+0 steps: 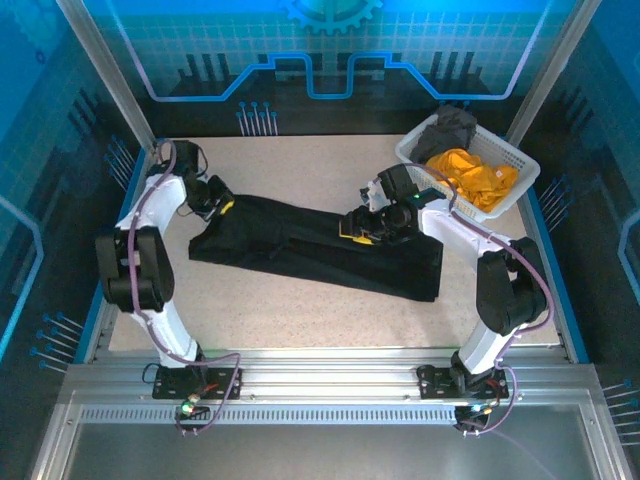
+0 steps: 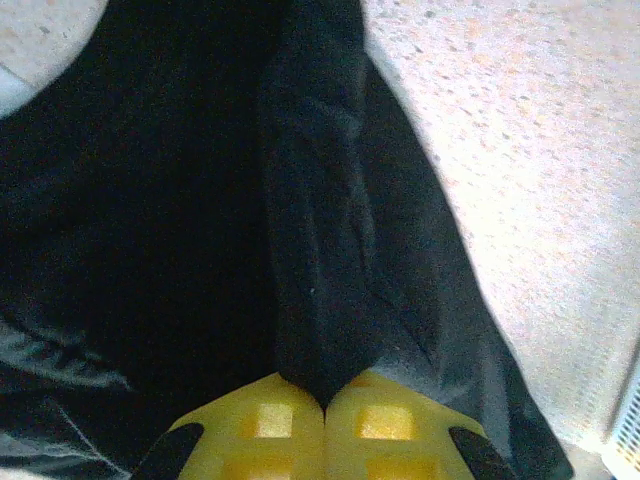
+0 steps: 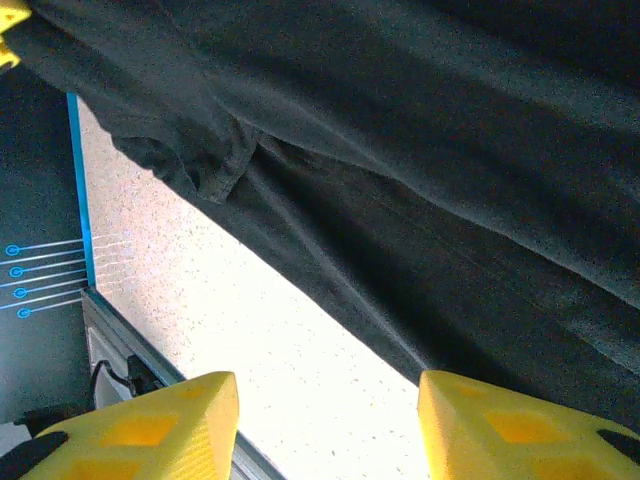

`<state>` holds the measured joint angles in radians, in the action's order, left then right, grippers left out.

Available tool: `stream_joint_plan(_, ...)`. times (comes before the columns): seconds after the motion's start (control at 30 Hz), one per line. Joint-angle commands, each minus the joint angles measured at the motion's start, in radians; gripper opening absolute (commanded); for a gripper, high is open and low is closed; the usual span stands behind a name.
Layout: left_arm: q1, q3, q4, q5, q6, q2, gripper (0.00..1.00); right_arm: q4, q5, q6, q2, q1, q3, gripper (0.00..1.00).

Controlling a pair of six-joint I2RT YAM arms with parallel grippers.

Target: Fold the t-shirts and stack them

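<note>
The large black t-shirt (image 1: pixel 310 245) lies stretched in a long band across the table, from far left to near right. My left gripper (image 1: pixel 224 207) is at its far-left end, shut on a fold of the black cloth (image 2: pixel 310 300); the yellow fingertips (image 2: pixel 325 405) meet with the fold pinched between them. My right gripper (image 1: pixel 357 232) hovers over the shirt's middle. In the right wrist view it (image 3: pixel 328 415) stands open with bare table between its fingers and the shirt's edge (image 3: pixel 420 150) just beyond. The orange-yellow t-shirt (image 1: pixel 478 178) and the dark grey t-shirt (image 1: pixel 447 130) lie crumpled in the basket.
The white lattice basket (image 1: pixel 527 180) stands at the back right corner. Bare speckled table (image 1: pixel 300 315) runs along the near side in front of the black shirt. A blue rim (image 3: pixel 72 180) marks the table's edge, and the metal frame sits by the arm bases.
</note>
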<state>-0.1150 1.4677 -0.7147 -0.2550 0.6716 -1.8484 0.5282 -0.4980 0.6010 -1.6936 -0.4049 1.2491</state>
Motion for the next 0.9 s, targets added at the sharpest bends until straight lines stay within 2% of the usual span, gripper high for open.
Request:
stream_joint_plan(0.0, -0.011, 0.071, -0.080, 0.076, -0.043, -0.080, 0.00, 0.025, 0.005, -0.009, 0.028, 0.002, -0.021, 0.52)
stream_joint_plan(0.23, -0.025, 0.195, -0.054, 0.133, -0.071, -0.270, 0.02, 0.039, 0.012, -0.013, 0.059, 0.009, -0.049, 0.52)
stream_joint_plan(0.33, -0.025, 0.249, -0.109, 0.175, -0.048, -0.320, 0.02, 0.052, 0.020, -0.018, 0.074, 0.009, -0.058, 0.52)
stream_joint_plan(0.37, -0.025, 0.253, -0.128, 0.194, -0.036, -0.317, 0.07, 0.055, 0.023, -0.019, 0.079, 0.013, -0.063, 0.52)
stream_joint_plan(0.47, -0.022, 0.182, -0.077, 0.253, -0.024, -0.222, 0.37, 0.052, 0.030, -0.016, 0.098, 0.019, -0.081, 0.52)
stream_joint_plan(0.53, -0.025, 0.095, 0.004, 0.271, -0.020, -0.126, 0.44, 0.047, 0.033, -0.012, 0.106, 0.021, -0.094, 0.52)
stream_joint_plan(0.67, -0.061, -0.015, 0.130, 0.208, 0.006, -0.031, 0.52, 0.032, 0.030, -0.004, 0.110, 0.028, -0.112, 0.52)
stream_joint_plan(0.87, -0.080, 0.048, 0.187, 0.062, -0.019, -0.149, 0.53, 0.044, 0.031, -0.016, 0.095, 0.034, -0.091, 0.52)
